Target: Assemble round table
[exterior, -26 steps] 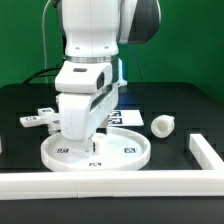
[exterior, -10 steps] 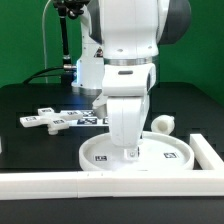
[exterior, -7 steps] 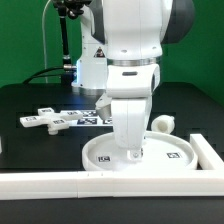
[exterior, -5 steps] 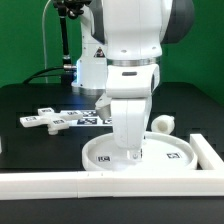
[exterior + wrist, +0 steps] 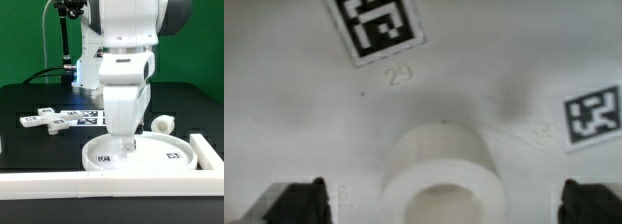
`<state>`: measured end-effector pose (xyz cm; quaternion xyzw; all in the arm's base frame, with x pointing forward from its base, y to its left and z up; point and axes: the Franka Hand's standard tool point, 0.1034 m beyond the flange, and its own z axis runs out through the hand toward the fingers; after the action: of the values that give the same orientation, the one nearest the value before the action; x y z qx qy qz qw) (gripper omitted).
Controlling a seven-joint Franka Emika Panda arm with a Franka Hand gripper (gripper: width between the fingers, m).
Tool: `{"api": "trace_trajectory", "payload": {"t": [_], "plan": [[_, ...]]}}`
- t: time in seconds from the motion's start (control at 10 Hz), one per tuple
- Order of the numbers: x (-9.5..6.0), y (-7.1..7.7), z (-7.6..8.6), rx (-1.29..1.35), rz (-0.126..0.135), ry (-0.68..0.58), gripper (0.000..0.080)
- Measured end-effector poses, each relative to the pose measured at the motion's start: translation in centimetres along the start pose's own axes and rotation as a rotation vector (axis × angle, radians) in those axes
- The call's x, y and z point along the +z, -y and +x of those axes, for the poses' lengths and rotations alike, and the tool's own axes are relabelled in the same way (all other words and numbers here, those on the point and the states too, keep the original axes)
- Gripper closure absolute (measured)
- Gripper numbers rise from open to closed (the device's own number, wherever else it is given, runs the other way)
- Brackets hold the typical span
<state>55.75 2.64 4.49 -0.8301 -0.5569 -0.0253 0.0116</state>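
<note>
Because the gripper (image 5: 122, 150) hangs low over the large rimmed round disc (image 5: 168, 153) with its fingers (image 5: 295, 200) spread wide, pinching nothing, we judge that the disc carries the main risk. The disc lies flat at the lower right of the exterior view, near the long white bar (image 5: 100, 186) along the bottom and the shorter bar (image 5: 207, 148) at the right. In the wrist view the disc's raised central hub (image 5: 445, 165) sits midway between the two fingertips. A fingertip that clips this hub or the rim while moving off could drag the disc out of its corner or tip it.

The flat cross-shaped piece (image 5: 45, 120) lies at the middle left of the exterior view, just beside the marker board (image 5: 88, 118) and well apart from the arm. A reach that comes down off-centre could skid it across the dark table.

The short cylinder post (image 5: 162, 124) rests just behind the disc's far rim. It is on its side. We expect a light nudge from the arm would send it rolling.

As for containers, only the disc has a wall. We see nothing loose inside it, just the hub and its printed tags (image 5: 375, 25).
</note>
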Motion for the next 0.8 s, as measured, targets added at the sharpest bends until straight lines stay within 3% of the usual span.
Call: {"api": "trace_trajectory", "payload": {"t": [0.2, 0.4, 0.8], "plan": [[-1.4, 1.9, 0.5, 0.178, -0.05, -0.026, 0.0151], [-0.8, 4.1, 2.2, 0.304, -0.035, -0.024, 0.0151], [-0.8, 4.1, 2.3, 0.354, -0.032, -0.026, 0.0151]]}}
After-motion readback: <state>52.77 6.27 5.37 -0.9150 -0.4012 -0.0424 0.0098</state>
